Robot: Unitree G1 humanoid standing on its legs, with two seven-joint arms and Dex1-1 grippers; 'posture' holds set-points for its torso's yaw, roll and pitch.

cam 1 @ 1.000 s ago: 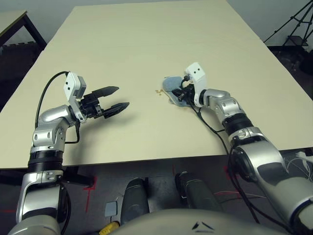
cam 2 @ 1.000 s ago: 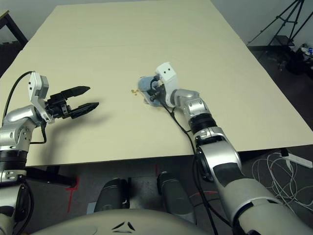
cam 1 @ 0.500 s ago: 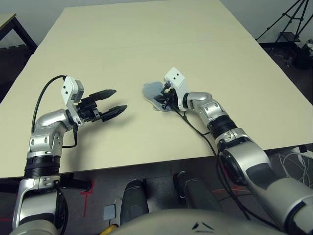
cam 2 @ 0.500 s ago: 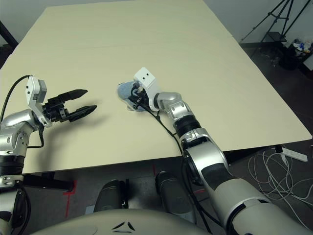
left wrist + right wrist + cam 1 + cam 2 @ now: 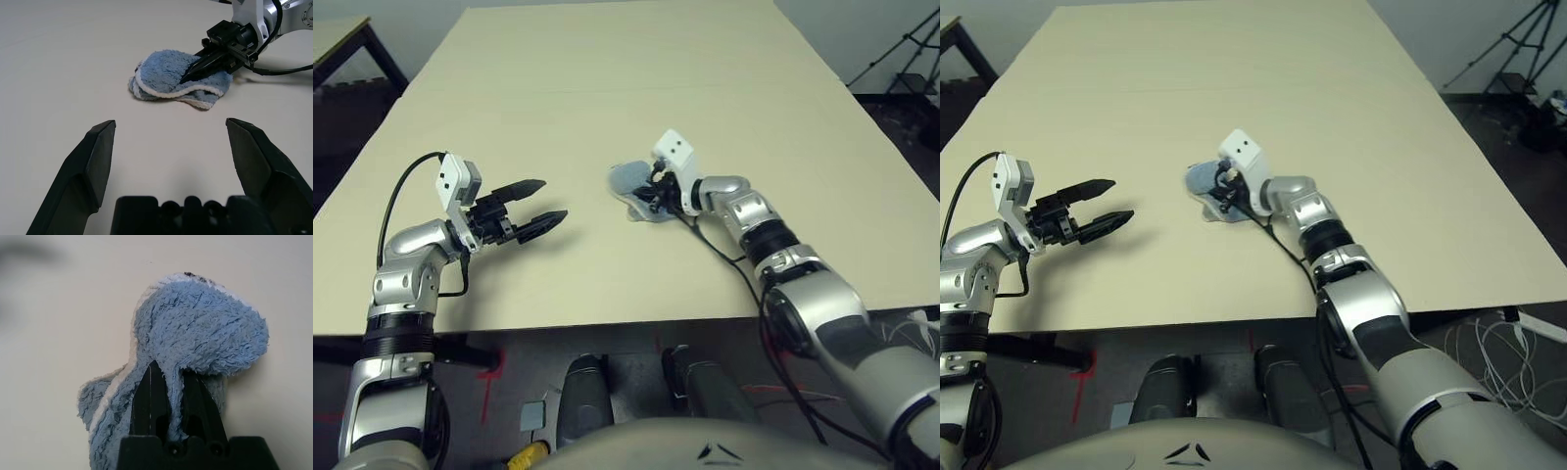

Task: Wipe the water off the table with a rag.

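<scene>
The light-blue rag (image 5: 628, 179) with cream edging lies bunched on the cream table (image 5: 607, 69), near its middle. My right gripper (image 5: 649, 193) is shut on the rag, its black fingers pinching a fold and pressing it low on the top; the pinch shows close up in the right wrist view (image 5: 168, 377). The water is hidden under the rag, apart from a few dark specks along the cloth's far rim (image 5: 198, 277). My left gripper (image 5: 553, 199) hovers open to the left of the rag, with nothing between its fingers (image 5: 100, 147).
A faint seam (image 5: 558, 93) crosses the table farther back. A small dark-legged table (image 5: 342, 34) stands at the far left and a black tripod (image 5: 913, 59) at the far right. Cables (image 5: 1489, 338) lie on the floor on the right, below the front edge.
My right gripper has dragged the rag leftwards over the small brown droplets that lay beside it a second ago. The left arm has stayed put. The camera has shifted.
</scene>
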